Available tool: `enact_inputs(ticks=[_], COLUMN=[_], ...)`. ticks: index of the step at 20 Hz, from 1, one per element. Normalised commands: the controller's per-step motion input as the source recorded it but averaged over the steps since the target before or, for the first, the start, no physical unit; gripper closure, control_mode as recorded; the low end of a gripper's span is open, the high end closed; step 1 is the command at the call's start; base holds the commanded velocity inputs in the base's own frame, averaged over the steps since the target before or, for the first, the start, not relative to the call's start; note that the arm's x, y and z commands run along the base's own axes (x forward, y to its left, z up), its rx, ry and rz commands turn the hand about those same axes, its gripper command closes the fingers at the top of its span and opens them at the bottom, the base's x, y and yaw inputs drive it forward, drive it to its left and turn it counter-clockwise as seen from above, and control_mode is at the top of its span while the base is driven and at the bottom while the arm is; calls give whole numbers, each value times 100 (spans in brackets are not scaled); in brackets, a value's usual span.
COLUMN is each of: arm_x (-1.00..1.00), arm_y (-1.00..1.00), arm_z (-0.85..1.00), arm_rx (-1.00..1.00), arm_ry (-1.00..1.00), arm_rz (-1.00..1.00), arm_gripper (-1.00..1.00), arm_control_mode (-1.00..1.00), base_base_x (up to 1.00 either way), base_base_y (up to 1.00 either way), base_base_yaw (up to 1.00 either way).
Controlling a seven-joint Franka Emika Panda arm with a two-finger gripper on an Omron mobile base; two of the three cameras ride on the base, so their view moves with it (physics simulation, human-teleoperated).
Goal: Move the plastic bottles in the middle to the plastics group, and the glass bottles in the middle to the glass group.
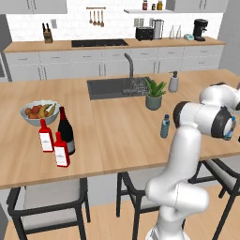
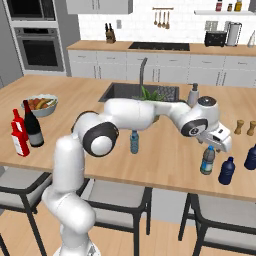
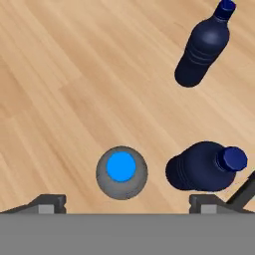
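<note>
My gripper [image 2: 216, 145] hangs open just above a small clear water bottle [image 2: 208, 161] with a blue cap, which stands upright near the counter's right end. In the hand view that bottle's cap [image 3: 122, 168] lies between my spread fingertips [image 3: 49, 203], and nothing touches it. A second small water bottle [image 2: 134, 142] [image 1: 165, 126] stands alone in the middle of the counter. At the left end two red bottles [image 1: 46, 136] [image 1: 61, 150] with white labels stand against a tall dark wine bottle [image 1: 65, 131].
Two dark blue bottles [image 2: 227, 171] [image 2: 251, 157] stand close to the right of the bottle under my hand [image 3: 205, 167] [image 3: 204, 47]. A fruit bowl [image 1: 24, 114], a sink [image 1: 105, 89], a potted plant [image 1: 154, 95] and a soap dispenser [image 1: 174, 82] lie farther back.
</note>
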Motion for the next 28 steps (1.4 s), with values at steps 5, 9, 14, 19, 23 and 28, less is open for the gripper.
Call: enact_inputs(ticks=[5,9,14,19,23,28], arm_x=[-35,-40,-47,-27,0,0], arm_y=[50,54,68,76,75,76], arm_z=[34,37,29,23,26,27], arm_rx=[-13,-14,-11,0,0,1], arm_ry=[-9,-10,-11,-2,0,-1], arm_rz=[0,0,0,0,0,0], arm_gripper=[-100,-100,-100,-100,-100,-100], arm_control_mode=[-100,-100,-100,-100,-100,-100], base_base_x=[0,0,0,0,0,0], base_base_y=[0,0,0,0,0,0], base_base_yaw=[0,0,0,0,0,0])
